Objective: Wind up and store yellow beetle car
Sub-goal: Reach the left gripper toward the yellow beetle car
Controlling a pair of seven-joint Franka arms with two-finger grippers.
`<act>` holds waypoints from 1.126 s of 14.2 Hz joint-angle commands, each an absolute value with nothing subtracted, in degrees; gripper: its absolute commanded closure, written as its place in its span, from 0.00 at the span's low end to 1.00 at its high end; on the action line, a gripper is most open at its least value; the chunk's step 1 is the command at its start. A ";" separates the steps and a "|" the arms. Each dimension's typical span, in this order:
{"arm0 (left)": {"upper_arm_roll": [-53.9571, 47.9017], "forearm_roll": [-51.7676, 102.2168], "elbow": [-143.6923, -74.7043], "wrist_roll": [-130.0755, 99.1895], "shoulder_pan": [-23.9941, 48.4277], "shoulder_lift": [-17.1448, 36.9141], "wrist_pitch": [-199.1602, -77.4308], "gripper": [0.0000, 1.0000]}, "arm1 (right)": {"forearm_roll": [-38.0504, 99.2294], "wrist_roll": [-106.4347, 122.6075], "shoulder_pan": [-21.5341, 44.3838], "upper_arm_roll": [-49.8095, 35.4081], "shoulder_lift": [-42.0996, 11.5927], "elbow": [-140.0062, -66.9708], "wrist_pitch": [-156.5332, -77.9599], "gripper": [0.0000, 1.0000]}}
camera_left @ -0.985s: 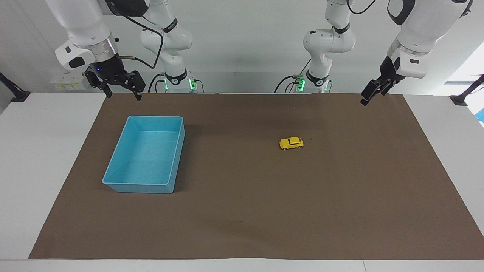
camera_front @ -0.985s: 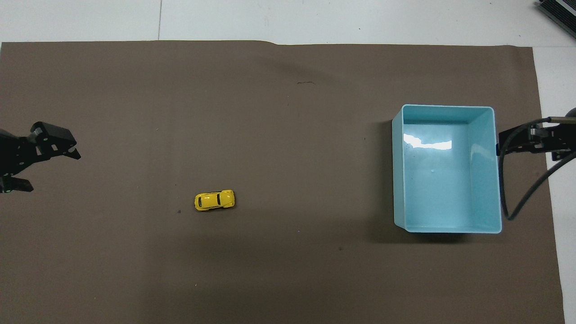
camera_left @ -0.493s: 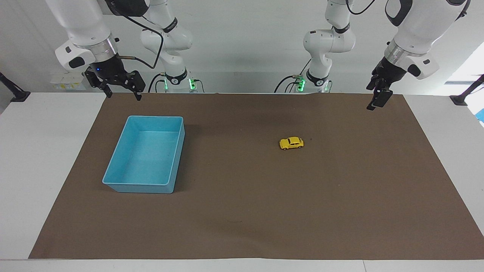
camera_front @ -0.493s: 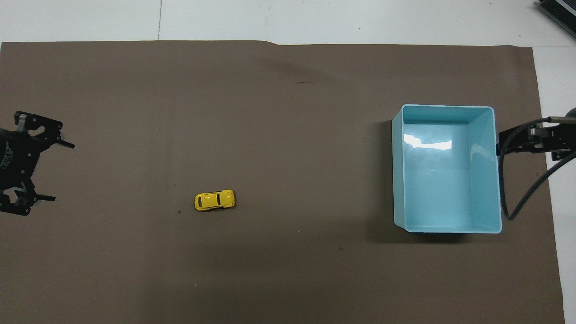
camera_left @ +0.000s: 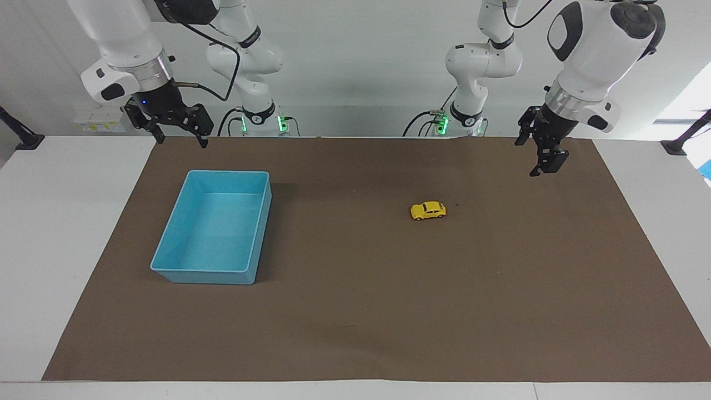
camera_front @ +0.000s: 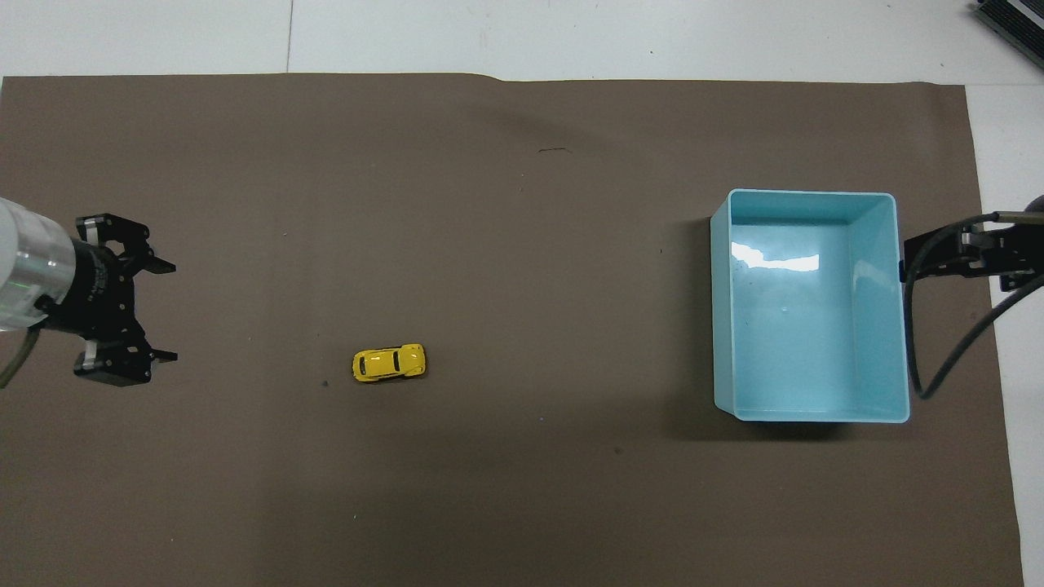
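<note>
The yellow beetle car (camera_left: 428, 210) (camera_front: 389, 363) stands on its wheels on the brown mat, toward the left arm's end of the table, and nothing touches it. My left gripper (camera_left: 532, 157) (camera_front: 172, 311) hangs open and empty above the mat, well aside of the car on the left arm's side. The right gripper (camera_left: 182, 142) (camera_front: 907, 262) is open and empty too. It waits above the mat's right edge, close to the blue bin's end.
An empty light blue bin (camera_left: 208, 276) (camera_front: 721, 310) sits on the mat toward the right arm's end. The brown mat (camera_left: 355, 311) covers most of the white table.
My left gripper has turned, come down and swung in over the mat toward the car. The right arm, the car and the bin have not moved.
</note>
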State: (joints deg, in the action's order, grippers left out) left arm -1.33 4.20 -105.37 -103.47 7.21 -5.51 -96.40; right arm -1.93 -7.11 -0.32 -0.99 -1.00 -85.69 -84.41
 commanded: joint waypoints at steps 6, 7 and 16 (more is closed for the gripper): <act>-0.53 6.77 -116.35 -123.54 15.19 -6.68 -110.71 0.00 | -2.02 -5.54 -1.41 -1.76 -0.97 -85.69 -84.11 0.00; -0.61 6.77 -118.37 -125.31 15.90 -6.51 -113.53 0.00 | -2.02 -5.54 -1.32 -1.76 -0.97 -85.69 -84.11 0.00; -0.62 6.77 -129.02 -130.34 22.50 2.45 -136.13 0.00 | -2.02 -5.54 -1.41 -1.76 -0.97 -85.69 -84.11 0.00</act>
State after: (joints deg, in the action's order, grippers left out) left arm -1.61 6.09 -128.25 -129.83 20.91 -0.77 -132.24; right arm -1.93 -7.11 -0.32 -0.99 -1.00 -85.69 -84.41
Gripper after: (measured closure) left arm 0.000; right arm 0.000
